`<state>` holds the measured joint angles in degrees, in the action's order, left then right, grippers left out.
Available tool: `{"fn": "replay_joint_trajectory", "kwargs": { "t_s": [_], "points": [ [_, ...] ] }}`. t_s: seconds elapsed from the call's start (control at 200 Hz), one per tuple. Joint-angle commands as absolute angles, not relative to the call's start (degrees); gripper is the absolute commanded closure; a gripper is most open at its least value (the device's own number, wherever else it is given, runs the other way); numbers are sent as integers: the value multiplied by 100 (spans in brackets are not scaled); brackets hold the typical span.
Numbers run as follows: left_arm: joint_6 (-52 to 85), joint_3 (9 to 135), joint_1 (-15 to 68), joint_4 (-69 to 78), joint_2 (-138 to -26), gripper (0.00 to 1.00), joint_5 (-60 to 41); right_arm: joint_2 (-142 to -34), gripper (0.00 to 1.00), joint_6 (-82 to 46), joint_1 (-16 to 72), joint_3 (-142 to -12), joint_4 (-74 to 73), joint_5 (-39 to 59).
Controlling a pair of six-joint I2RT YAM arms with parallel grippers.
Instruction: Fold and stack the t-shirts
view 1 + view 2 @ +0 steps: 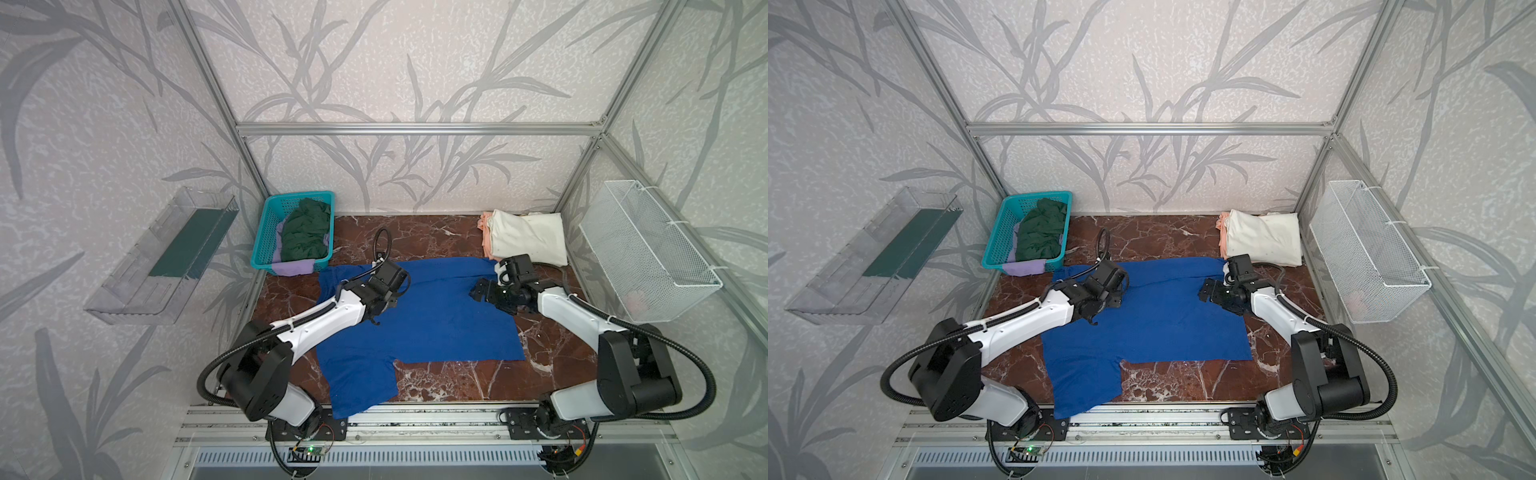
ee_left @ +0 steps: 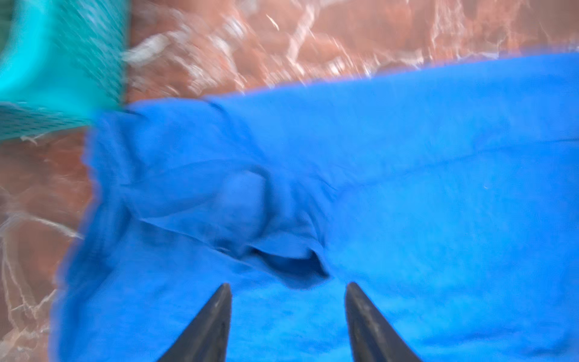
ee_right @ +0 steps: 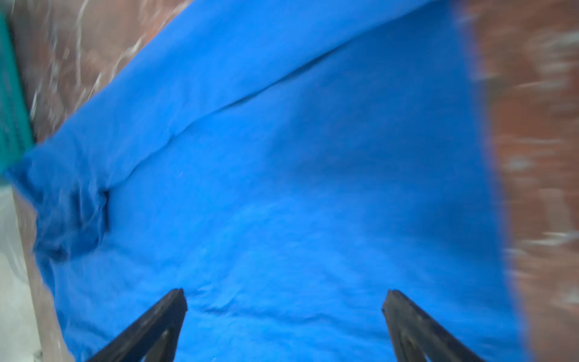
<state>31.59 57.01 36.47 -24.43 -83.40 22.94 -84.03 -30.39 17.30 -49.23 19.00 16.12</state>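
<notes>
A royal blue t-shirt [image 1: 436, 324] [image 1: 1163, 324] lies spread flat on the marble table, one sleeve hanging over the front edge. My left gripper [image 1: 388, 305] [image 2: 288, 286] hovers over the shirt's far left part. It is open, with only blue cloth [image 2: 438, 188] below it and a rumpled fold just ahead. My right gripper [image 1: 478, 293] [image 3: 285, 296] is wide open above the shirt's far right part [image 3: 282, 188], holding nothing. A cream-white t-shirt [image 1: 528, 239] lies folded on a peach one [image 1: 484, 232] at the back right. Dark green [image 1: 305, 237] and lavender [image 1: 291, 268] t-shirts sit crumpled in the basket.
The teal plastic basket [image 1: 259, 232] stands at the back left, close to the blue shirt's corner. A clear plastic tray [image 1: 162, 257] hangs on the left wall and a white wire basket [image 1: 648, 249] on the right wall. Aluminium rails [image 1: 415, 415] run along the front.
</notes>
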Motion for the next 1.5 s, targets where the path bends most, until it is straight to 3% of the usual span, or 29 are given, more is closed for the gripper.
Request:
{"fn": "replay_joint_trajectory", "kwargs": {
  "t_s": [0.0, 0.07, 0.165, 0.325, 0.45, 0.61, 1.155, 1.315, 1.495],
  "points": [
    [3275, 5274, 3246, -2312, -7886, 31, 2318, -8793, 1, -3007, 2747, -5548, 1557, 1755],
    [3462, 4989, 2761, -2145, -7627, 28, 1886, -9311, 2, -2866, 3422, -6059, 1599, 1759],
    [3447, 4755, 2515, -2058, -7332, 26, 2067, -10065, 6, -2571, 4135, -6714, 1636, 1779],
    [3598, 4488, 2030, -1821, -7255, 26, 1576, -10949, 16, -2100, 4682, -7553, 1658, 2021],
    [3647, 4306, 1908, -1511, -7426, 26, 1497, -11378, 25, -1767, 4833, -8017, 1893, 1613],
    [3773, 4235, 1752, -1150, -7837, 27, 1121, -11738, 29, -1553, 4852, -8351, 1972, 1236],
    [3814, 4939, 1677, -862, -9451, 32, 635, -12722, 36, 184, 5152, -9955, 3012, 258],
    [3851, 4930, 1647, -676, -9539, 33, 618, -12775, 57, 311, 5163, -10006, 2821, 273],
    [3857, 4761, 1596, -500, -9424, 33, 667, -12799, 92, 309, 5168, -9973, 2583, 217]
  ]
}}
